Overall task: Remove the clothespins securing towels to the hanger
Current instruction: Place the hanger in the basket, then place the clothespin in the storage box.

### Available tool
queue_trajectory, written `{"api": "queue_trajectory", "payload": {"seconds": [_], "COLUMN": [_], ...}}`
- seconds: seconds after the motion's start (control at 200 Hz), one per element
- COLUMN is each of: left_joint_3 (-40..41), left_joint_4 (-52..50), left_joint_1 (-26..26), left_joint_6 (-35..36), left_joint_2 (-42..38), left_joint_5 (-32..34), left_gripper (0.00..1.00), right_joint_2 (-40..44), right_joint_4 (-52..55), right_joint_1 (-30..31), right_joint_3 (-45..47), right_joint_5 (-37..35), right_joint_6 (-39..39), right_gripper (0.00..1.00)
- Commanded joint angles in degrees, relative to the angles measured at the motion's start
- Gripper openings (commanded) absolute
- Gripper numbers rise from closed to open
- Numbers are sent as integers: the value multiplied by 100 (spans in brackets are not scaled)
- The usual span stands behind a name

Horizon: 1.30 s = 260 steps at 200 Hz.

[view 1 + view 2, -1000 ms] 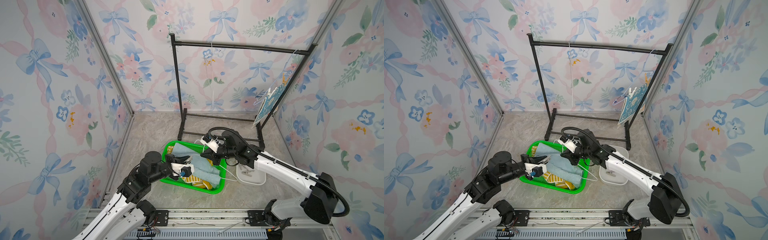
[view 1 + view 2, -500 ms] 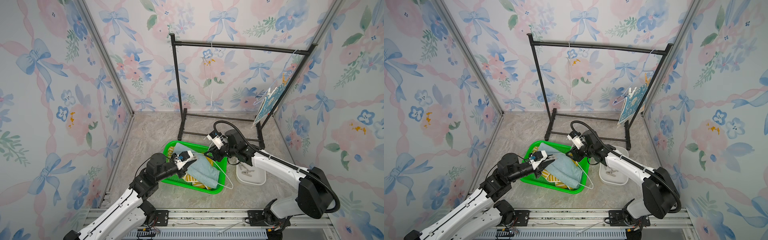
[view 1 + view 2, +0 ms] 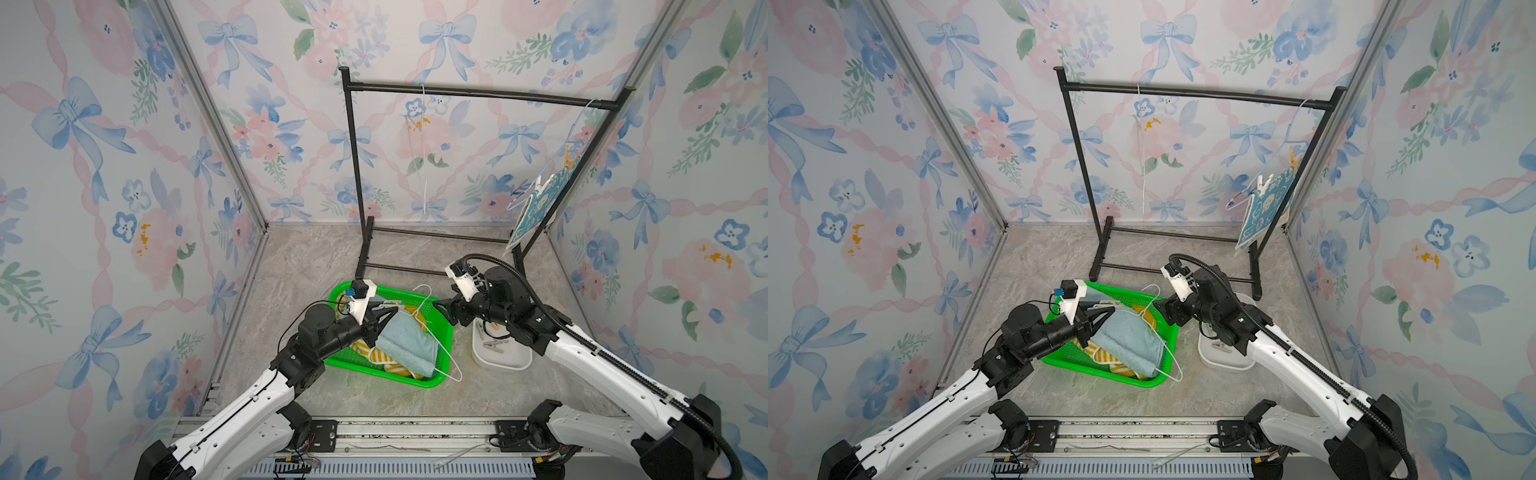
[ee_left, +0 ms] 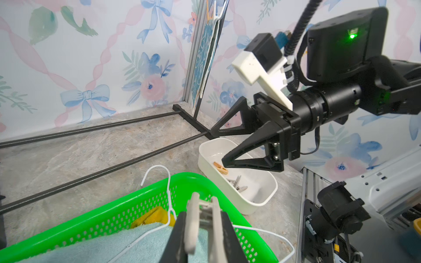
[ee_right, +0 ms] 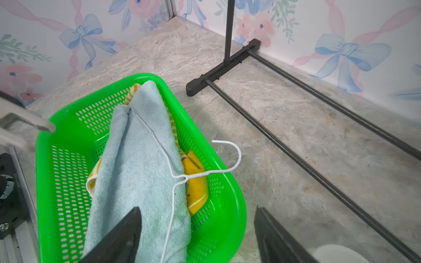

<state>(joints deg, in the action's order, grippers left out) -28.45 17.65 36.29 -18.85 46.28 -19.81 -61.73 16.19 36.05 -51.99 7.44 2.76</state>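
Over basket's left end: left gripper (image 3: 392, 311) pinched nearly closed on grey clip (image 4: 200, 214), both tails between fingers (image 4: 178, 239); clip mouth hidden, so bite on cloth unconfirmed. Just below, green basket (image 3: 353, 362) holding teal towel (image 3: 409, 345) draped on white wire hanger (image 5: 185, 178), yellow striped towel (image 3: 374, 355) underneath; no other clip visible on either. Next over, right gripper (image 4: 218, 145) spread wide, empty, hovering over basket's right rim, just beside white tray (image 3: 505, 362). Tray contents: one tan clip (image 4: 220, 168) plus grey ones (image 4: 237, 183). Far right, up on black rack (image 3: 478, 93): blue towel (image 3: 536, 208) hanging, pinned by white clip (image 3: 539, 185) and second tan clip (image 3: 571, 156); looks like remaining work. Handling guess: clips light, rigid, sprung, probably slick and prone to twisting out; best squeezed square across both tails, near tail ends, then pulled straight off, away from cloth edge. Avoid grabbing near spring coil: no leverage there. Held clip presumably bound for tray, so carry across without loosening pinch; weight no issue, spring force the only real load. Towels limp, no help holding position; anything hung on rack likely to swing under push, so worth steadying with other gripper or approaching in line with pull.
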Motion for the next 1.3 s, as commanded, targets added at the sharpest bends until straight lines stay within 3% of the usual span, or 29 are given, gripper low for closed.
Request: {"api": "queue_trajectory", "payload": {"seconds": [0.0,0.13,0.305,0.46,0.63,0.86,1.295], "left_joint_3": [168,120,106,86,92,92,50], "left_joint_4": [714,824,972,1021,1026,1021,1021], "left_joint_1": [-39,-43,-40,-38,-37,-35,-30], "left_joint_6": [-713,-853,-1081,-1230,-1321,-1413,-1446], "left_joint_2": [-41,-21,-32,-70,-80,-31,56], "left_joint_5": [9,-98,-302,-418,-427,-431,-444], "left_gripper": [5,9,22,32,33,31,29], "right_joint_2": [502,1001,1219,1200,914,298,-499], "right_joint_4": [-144,-555,-932,-1306,-1569,-2159,-2934], "right_joint_1": [74,506,1307,1554,1761,1814,1923], "right_joint_3": [338,709,992,998,753,428,141], "right_joint_5": [-305,-473,-1073,-982,-702,-107,-59], "right_joint_6": [509,1164,2321,3020,3756,3888,3747], "right_gripper": [79,82,86,86,86,84,58]}}
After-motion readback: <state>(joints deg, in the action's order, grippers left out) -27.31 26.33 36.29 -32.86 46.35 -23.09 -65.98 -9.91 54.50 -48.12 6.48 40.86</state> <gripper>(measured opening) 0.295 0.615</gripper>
